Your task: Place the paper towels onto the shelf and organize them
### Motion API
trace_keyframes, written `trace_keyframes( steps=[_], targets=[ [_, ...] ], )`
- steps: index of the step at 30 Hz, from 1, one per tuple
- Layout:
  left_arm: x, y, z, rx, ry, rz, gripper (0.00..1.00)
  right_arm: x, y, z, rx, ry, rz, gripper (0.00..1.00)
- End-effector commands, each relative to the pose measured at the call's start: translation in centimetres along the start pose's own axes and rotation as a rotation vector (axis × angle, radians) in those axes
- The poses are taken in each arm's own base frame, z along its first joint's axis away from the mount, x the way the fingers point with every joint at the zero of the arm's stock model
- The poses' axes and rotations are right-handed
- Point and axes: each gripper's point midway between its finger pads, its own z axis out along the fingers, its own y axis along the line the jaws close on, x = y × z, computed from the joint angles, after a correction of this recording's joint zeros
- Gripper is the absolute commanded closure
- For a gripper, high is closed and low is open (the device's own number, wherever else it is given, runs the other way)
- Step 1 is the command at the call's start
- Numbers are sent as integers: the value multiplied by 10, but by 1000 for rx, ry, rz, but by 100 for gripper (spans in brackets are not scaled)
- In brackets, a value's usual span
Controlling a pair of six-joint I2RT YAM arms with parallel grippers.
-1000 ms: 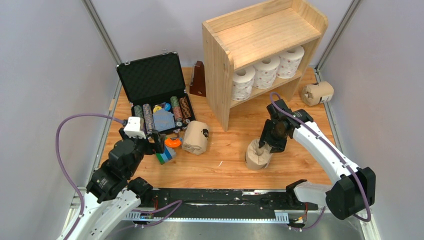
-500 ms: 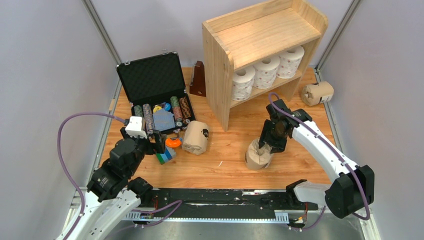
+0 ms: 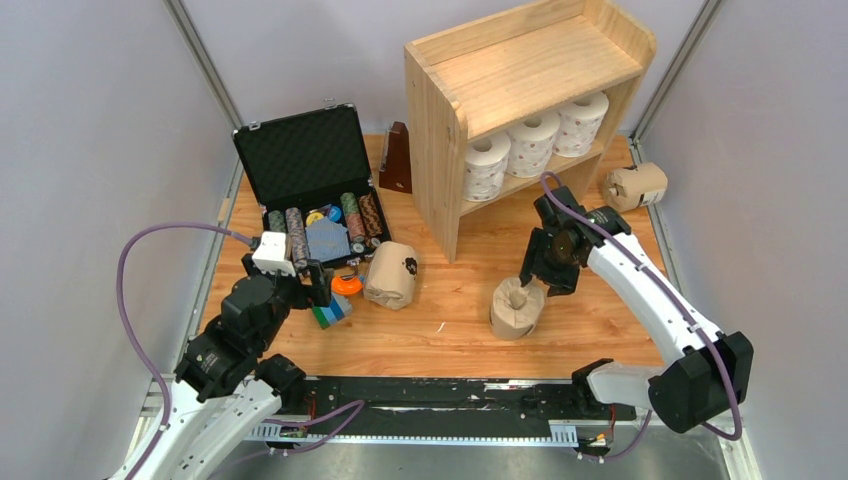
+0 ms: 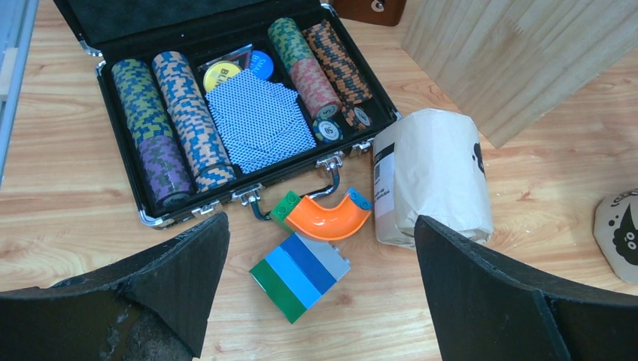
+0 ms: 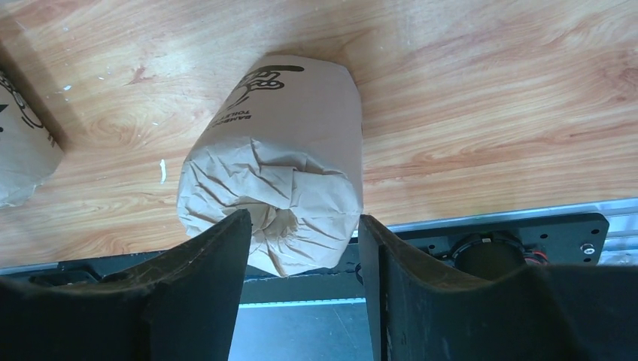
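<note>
The pine shelf (image 3: 530,85) stands at the back right, with three white paper towel rolls (image 3: 532,143) on its lower tier. Three tan rolls are on the table. One stands upright (image 3: 517,307), one lies by the case (image 3: 392,275), and one lies right of the shelf (image 3: 635,186). My right gripper (image 3: 535,275) is open just above and behind the upright roll (image 5: 278,150), with its fingers at the back right edge of the crumpled top, not gripping (image 5: 302,226). My left gripper (image 3: 315,287) is open and empty over toy blocks (image 4: 320,226), with the lying roll (image 4: 432,177) to its right.
An open black case (image 3: 300,155) of poker chips and cards sits at the back left. An orange curved piece (image 4: 323,218) and a green-blue block (image 4: 299,274) lie in front of it. A brown wooden object (image 3: 397,160) stands left of the shelf. Grey walls close in on both sides.
My right gripper has drawn up and back from the upright tan roll's top, toward the shelf. The roll stays standing. The left arm has hardly moved.
</note>
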Motion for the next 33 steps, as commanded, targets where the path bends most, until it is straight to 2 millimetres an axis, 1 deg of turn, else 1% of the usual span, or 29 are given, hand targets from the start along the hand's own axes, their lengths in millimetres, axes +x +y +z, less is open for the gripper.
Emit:
trace_keyframes(
  steps=[1,6,10,16,20,23,26,29,33],
  targets=[
    [-5,-4,3,12,-17,7,0,3,-8,5,31,8,-20,44],
    [-5,-4,3,15,-16,6,0,11,-7,21,19,39,-28,44],
    [-5,-4,2,15,-17,5,0,15,-9,33,22,53,-34,48],
    [-4,-4,3,15,-12,7,0,11,-4,43,10,47,-31,58],
    [-4,-4,3,13,-9,9,0,6,1,41,-1,38,-40,74],
    [-4,-4,4,12,-8,9,0,-1,4,31,-13,9,-50,82],
    [-4,-5,4,16,-7,9,0,-12,6,12,-13,-31,-56,87],
    [-3,-6,4,20,-4,10,0,-26,8,-13,-13,-88,-58,88],
    [-2,-6,5,23,1,13,0,-54,6,-55,-11,-206,-47,88]
  ],
)
